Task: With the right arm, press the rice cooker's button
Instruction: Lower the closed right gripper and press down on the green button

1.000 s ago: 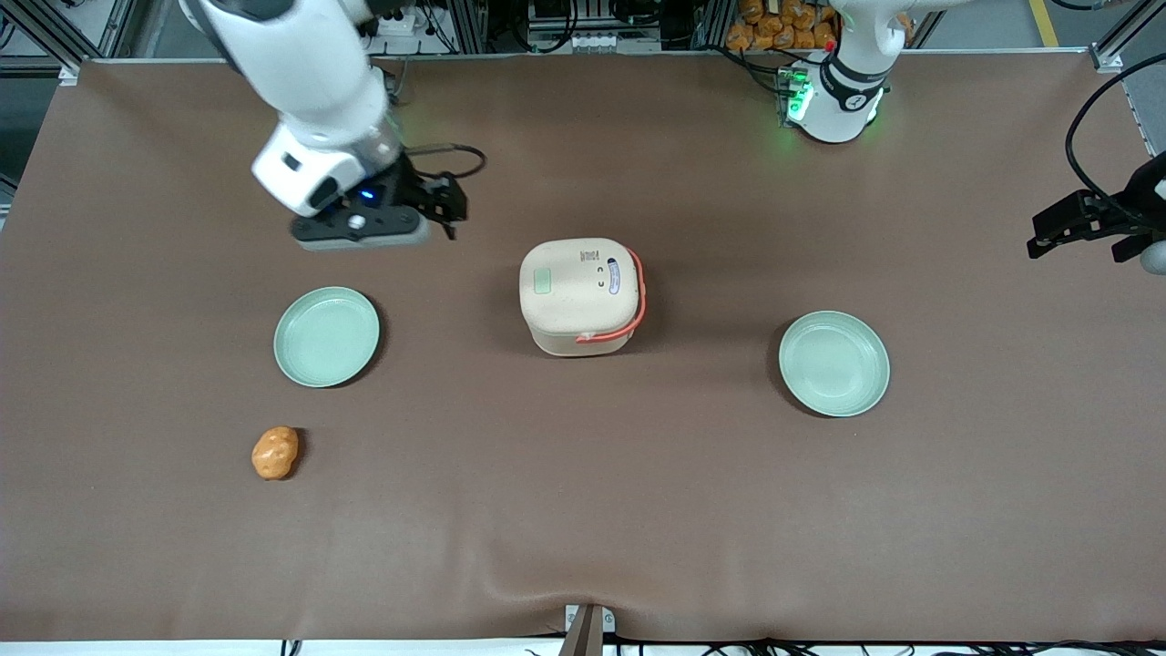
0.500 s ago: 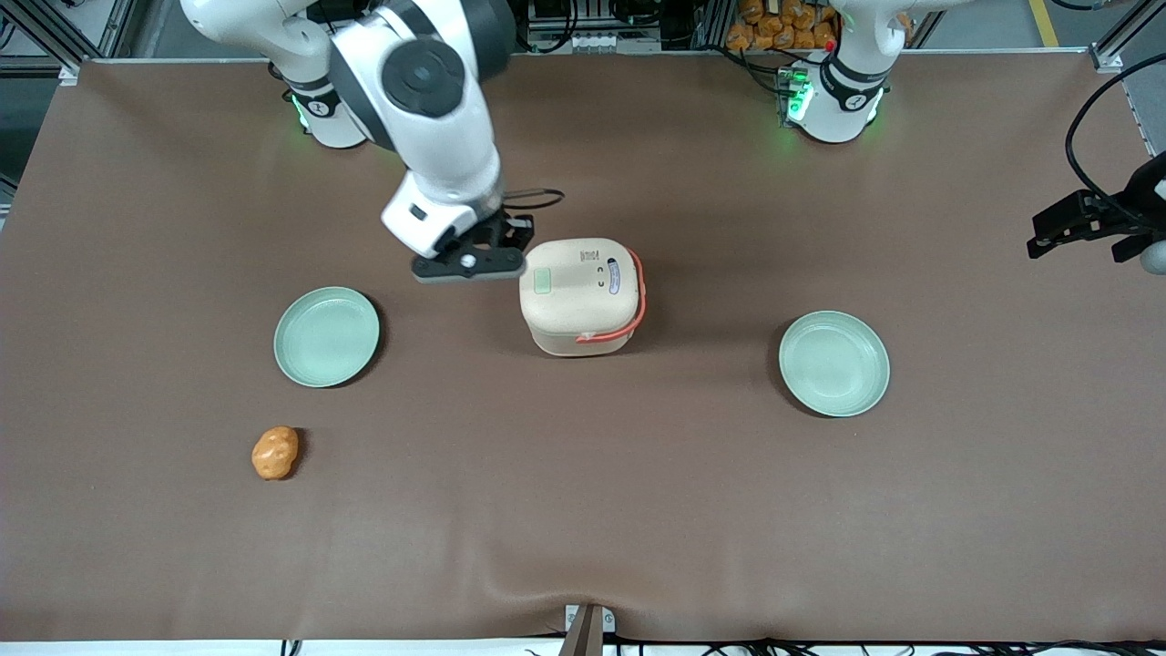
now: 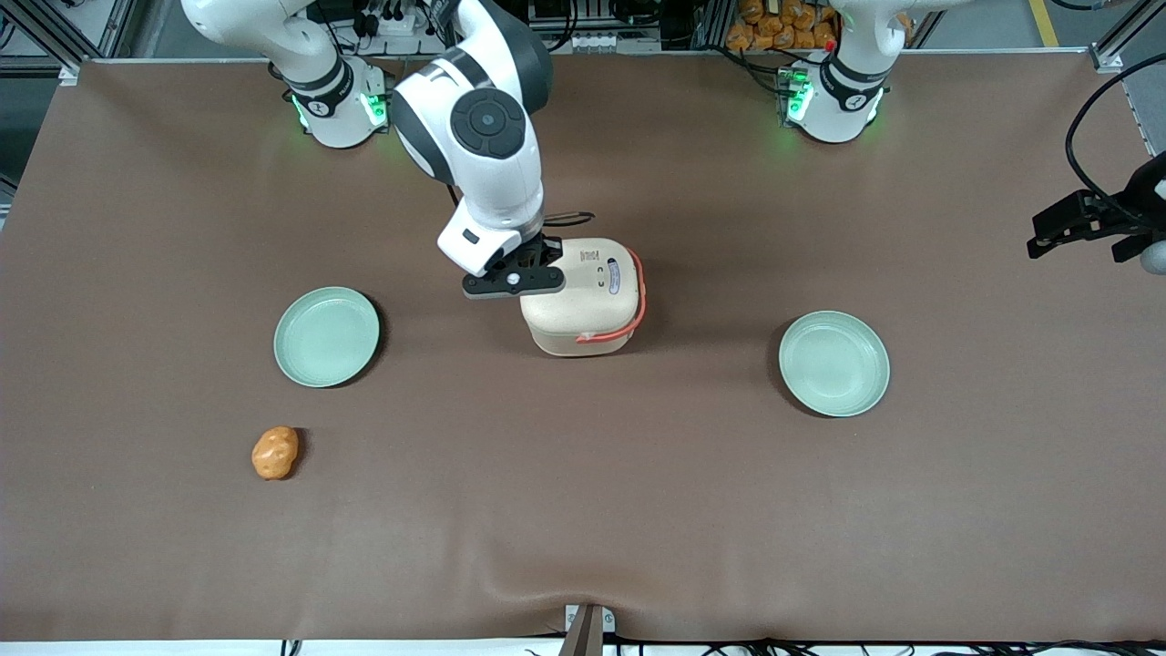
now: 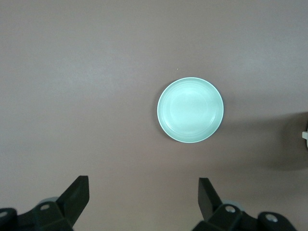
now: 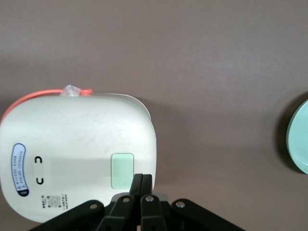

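Note:
The cream rice cooker point(image 3: 588, 301) with its coral-red handle point(image 3: 639, 296) stands mid-table, lid closed. The white right arm point(image 3: 487, 137) reaches over it. My gripper point(image 3: 537, 264) hangs just above the lid's edge toward the working arm's end of the table, covering the pale green button in the front view. In the right wrist view the fingers point(image 5: 142, 183) are pressed together with nothing between them, their tips right beside the pale green button point(image 5: 122, 170) on the cooker's lid point(image 5: 72, 154).
A pale green plate point(image 3: 326, 336) lies toward the working arm's end of the table, and its edge shows in the right wrist view point(image 5: 299, 139). Another pale green plate point(image 3: 833, 363) lies toward the parked arm's end. An orange potato-like object point(image 3: 274, 453) lies nearer the front camera.
The right arm has swung from above the plate's area toward the cooker. The gripper now hangs over the lid's edge and hides the green button in the front view.

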